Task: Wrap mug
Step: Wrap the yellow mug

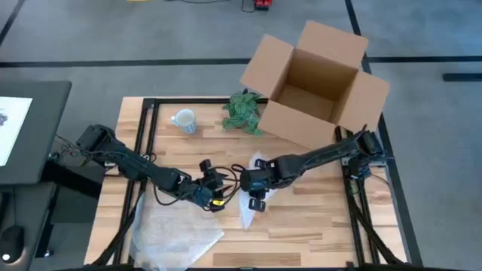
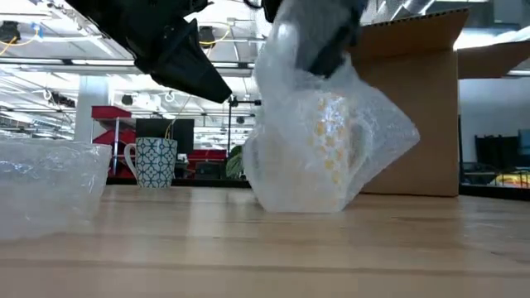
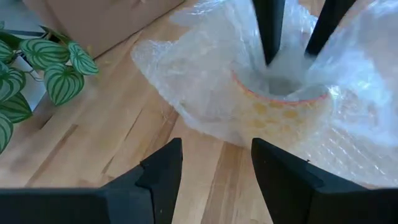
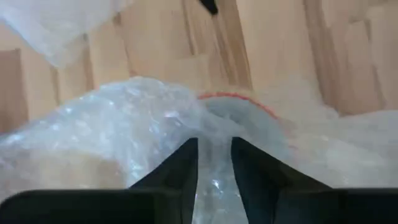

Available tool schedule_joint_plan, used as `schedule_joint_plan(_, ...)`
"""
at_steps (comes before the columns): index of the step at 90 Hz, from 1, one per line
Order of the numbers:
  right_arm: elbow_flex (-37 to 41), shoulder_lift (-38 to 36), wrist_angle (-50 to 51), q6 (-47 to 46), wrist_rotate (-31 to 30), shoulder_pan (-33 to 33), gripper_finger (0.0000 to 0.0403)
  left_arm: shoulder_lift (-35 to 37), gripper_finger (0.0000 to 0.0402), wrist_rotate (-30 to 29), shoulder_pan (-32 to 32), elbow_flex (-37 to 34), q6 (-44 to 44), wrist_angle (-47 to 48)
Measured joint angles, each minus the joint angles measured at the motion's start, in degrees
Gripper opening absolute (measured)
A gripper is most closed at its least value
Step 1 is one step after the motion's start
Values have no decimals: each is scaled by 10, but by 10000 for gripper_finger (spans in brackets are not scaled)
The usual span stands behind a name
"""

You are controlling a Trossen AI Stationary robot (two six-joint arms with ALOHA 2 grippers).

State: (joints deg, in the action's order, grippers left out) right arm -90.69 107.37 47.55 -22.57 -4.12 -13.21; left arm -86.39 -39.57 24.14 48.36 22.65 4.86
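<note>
Cardboard box point(image 1: 316, 83) beside plant point(image 1: 242, 111)

An open cardboard box point(image 1: 316, 83), a leafy plant point(image 1: 242, 111), and a patterned mug point(image 1: 184, 120) stand along the table's far side.

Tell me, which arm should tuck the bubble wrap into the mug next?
Probably the right. Its claw is already pushing bubble wrap down into the yellow-patterned mug, fingers nearly together. The left claw waits open beside it, holding nothing.
</note>
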Motion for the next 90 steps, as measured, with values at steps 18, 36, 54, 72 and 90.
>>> schedule_joint_plan(18,-35,-2,14,0,0,-2,90,0,173,0,0,0,0,5)
schedule_joint_plan(36,-34,52,37,-12,24,1,50,0,173,0,0,0,2,8)
schedule_joint_plan(54,-40,138,39,-6,34,14,4,0,173,0,2,0,5,10)
schedule_joint_plan(72,-46,163,42,6,55,23,17,0,173,0,2,0,8,19)
schedule_joint_plan(90,-86,135,82,8,56,23,29,0,173,0,3,0,12,21)
